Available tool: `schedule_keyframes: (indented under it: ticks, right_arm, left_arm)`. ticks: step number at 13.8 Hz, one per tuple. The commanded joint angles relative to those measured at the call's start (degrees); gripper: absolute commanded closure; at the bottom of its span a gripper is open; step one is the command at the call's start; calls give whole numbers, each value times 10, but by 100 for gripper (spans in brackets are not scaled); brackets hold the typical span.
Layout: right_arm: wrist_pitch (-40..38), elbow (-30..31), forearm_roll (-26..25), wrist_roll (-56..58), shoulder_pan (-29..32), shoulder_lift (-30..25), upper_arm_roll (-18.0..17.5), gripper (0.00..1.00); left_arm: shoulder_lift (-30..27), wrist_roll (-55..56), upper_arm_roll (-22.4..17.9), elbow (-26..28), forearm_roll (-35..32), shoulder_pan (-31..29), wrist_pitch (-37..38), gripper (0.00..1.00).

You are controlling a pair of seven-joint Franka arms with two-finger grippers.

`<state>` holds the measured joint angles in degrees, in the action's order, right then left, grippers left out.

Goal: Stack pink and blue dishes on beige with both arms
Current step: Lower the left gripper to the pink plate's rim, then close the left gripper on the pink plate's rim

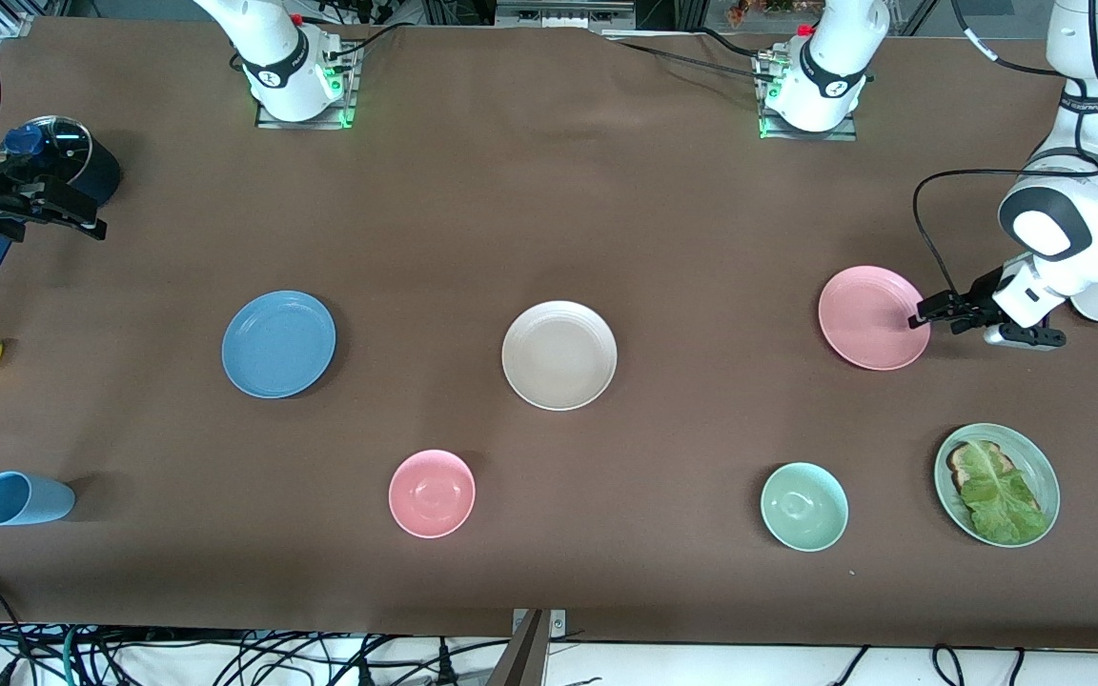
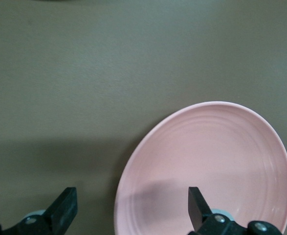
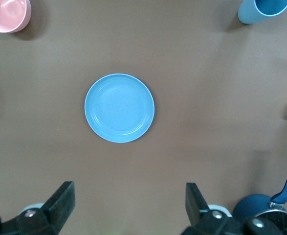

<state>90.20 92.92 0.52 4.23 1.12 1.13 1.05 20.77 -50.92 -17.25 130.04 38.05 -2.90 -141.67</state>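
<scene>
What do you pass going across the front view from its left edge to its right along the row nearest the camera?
Blue plastic cup standing upright → small deep pink bowl → pale green bowl → pale green plate carrying toast and a lettuce leaf.

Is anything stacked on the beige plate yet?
No, the beige plate lies bare, with the blue plate and pink plate apart on the table.

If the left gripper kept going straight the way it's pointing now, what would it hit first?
Most likely the pink plate. The left gripper is open at that plate's rim, at the left arm's end of the table; in the left wrist view one finger already overlaps the rim. Its height above the plate is unclear.
</scene>
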Motion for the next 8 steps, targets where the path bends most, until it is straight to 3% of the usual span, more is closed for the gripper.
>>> schedule_keyframes:
  ticks: [1, 6, 8]
  right_arm:
    - [-11, -12, 5, 3, 5, 5, -2, 0]
    - [-11, -12, 5, 3, 5, 5, -2, 0]
    - [-11, -12, 5, 4, 5, 5, -2, 0]
  left_arm:
    - [-1, -55, -2, 19, 52, 11, -12, 0]
    - [-1, -84, -2, 26, 69, 12, -12, 2]
    - [-1, -86, -2, 25, 68, 12, -12, 16]
